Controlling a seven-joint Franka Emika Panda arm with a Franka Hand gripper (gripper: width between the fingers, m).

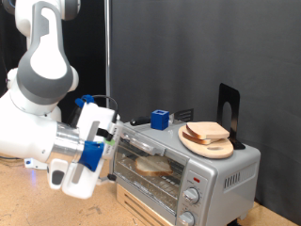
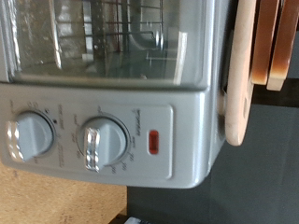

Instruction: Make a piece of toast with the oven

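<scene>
The silver-grey oven [image 1: 212,174] stands at the exterior view's right, its glass door [image 1: 150,165] up and shut. Through the glass a pale slice, the piece of toast [image 1: 153,168], lies on the rack. My gripper [image 1: 109,135] is at the door's upper corner on the exterior view's left, close to the handle, and nothing shows between its fingers. The wrist view looks straight at the oven's front [image 2: 187,112]: the glass door [image 2: 103,37], two round knobs [image 2: 33,135] [image 2: 103,142] and the red mark [image 2: 154,142]. No fingers show there.
A round wooden plate [image 1: 226,149] with two stacked bread slices [image 1: 207,132] sits on the oven's top; both show in the wrist view [image 2: 241,75] [image 2: 273,47]. A blue box [image 1: 160,120] and a black stand [image 1: 228,104] are also on top. A wooden table [image 1: 28,202] lies below.
</scene>
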